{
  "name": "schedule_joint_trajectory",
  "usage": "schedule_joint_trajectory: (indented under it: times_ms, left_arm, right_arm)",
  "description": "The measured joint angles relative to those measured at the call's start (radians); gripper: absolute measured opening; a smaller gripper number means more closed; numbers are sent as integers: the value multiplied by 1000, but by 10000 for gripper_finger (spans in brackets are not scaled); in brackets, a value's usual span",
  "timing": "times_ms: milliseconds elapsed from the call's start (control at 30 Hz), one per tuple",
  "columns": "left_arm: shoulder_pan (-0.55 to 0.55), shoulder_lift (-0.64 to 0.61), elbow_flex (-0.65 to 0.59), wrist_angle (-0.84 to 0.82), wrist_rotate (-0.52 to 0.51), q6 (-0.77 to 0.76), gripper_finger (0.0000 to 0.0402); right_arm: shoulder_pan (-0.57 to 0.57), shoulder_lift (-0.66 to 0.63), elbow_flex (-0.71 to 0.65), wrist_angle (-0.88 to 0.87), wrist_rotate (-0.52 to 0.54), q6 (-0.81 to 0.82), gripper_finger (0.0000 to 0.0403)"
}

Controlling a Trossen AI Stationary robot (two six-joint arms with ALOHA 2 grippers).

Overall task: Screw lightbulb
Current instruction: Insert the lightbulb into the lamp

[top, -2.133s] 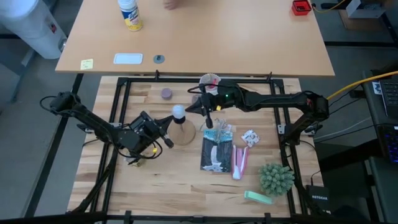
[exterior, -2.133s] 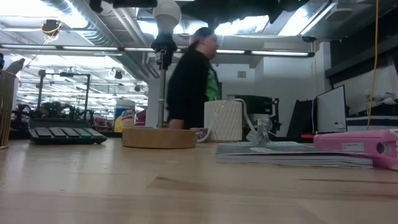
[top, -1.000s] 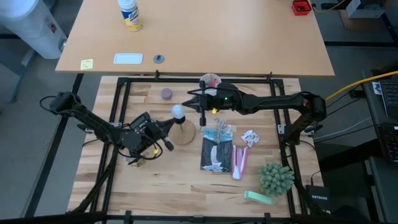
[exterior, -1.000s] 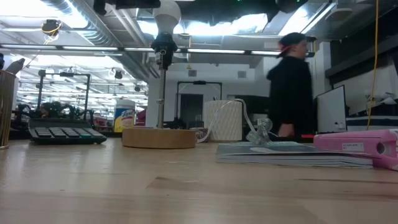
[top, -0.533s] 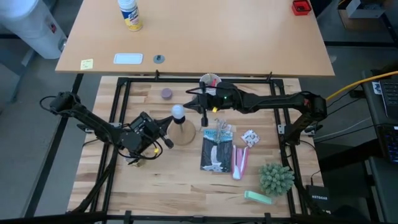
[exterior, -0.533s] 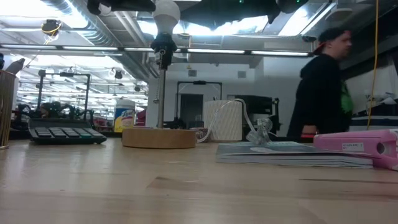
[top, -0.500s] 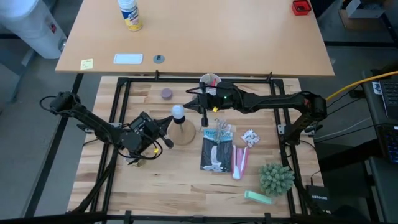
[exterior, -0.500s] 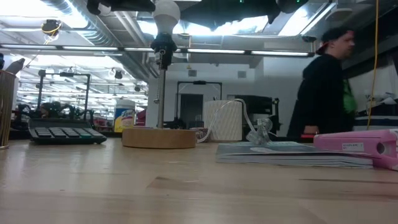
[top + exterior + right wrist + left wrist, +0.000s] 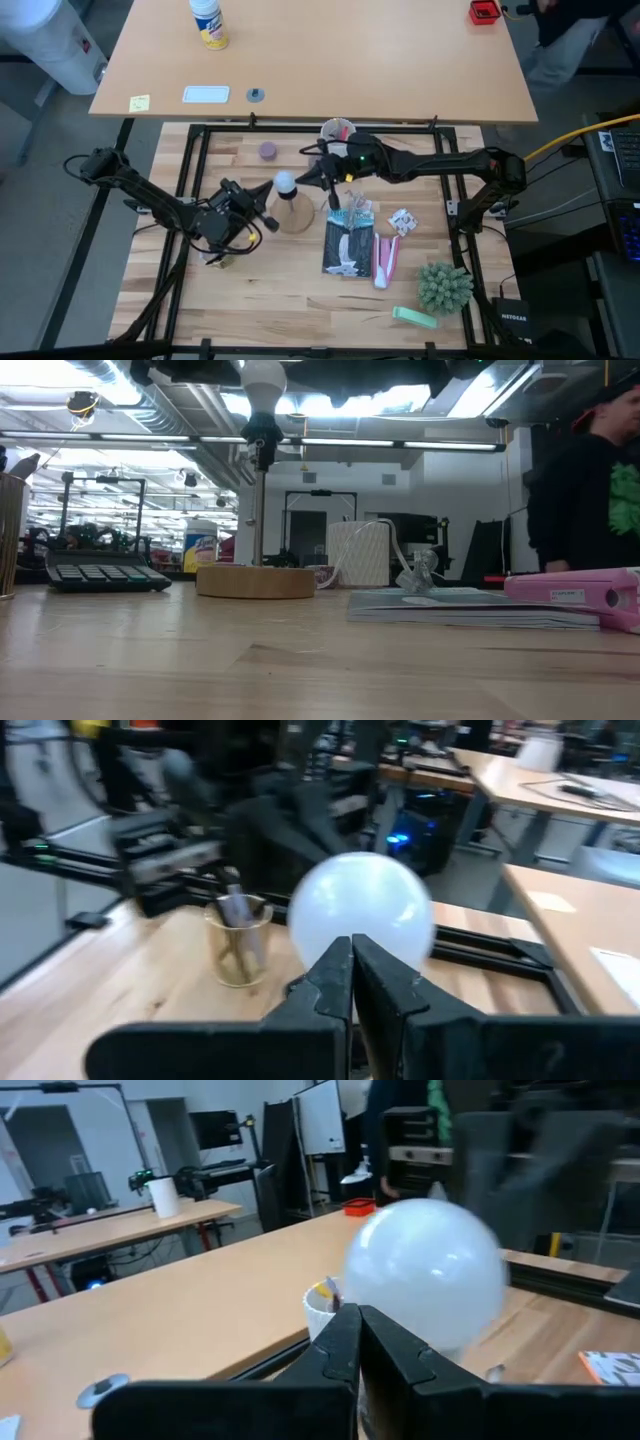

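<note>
One lightbulb (image 9: 285,182) sits upright on the black socket post (image 9: 258,500) of one round wooden stand (image 9: 296,214) — the landmark. Two grippers flank the bulb. The left gripper (image 9: 268,191) is just beside it on one side, fingers closed together, holding nothing. The right gripper (image 9: 303,178) is just beside it on the opposite side — likewise closed and empty. One white cup (image 9: 338,131) stands near the stand, beyond the right gripper.
</note>
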Motion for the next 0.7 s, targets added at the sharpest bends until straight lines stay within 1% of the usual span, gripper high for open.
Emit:
schedule_joint_trajectory:
  times_ms: [133,300,433,533,600,700]
  left_arm:
    - [1,0,0,3,6,0,1]
    - [2,0,0,3,10,-1,1]
    - [-9,0,0,7,-42,13,1]
    - [-29,0,0,34,-94,63,1]
    - [-44,0,0,66,-117,96,1]
    - [-66,0,0,117,-127,150,1]
  right_arm:
    - [1,3,0,-3,-46,19,17]
    - [0,4,-1,-6,-53,26,17]
    - [-2,-3,-1,-4,-48,23,17]
    - [-2,-29,-1,0,-46,10,17]
    - [-2,-50,-1,5,-29,-12,17]
    - [-2,-72,-1,6,37,-52,17]
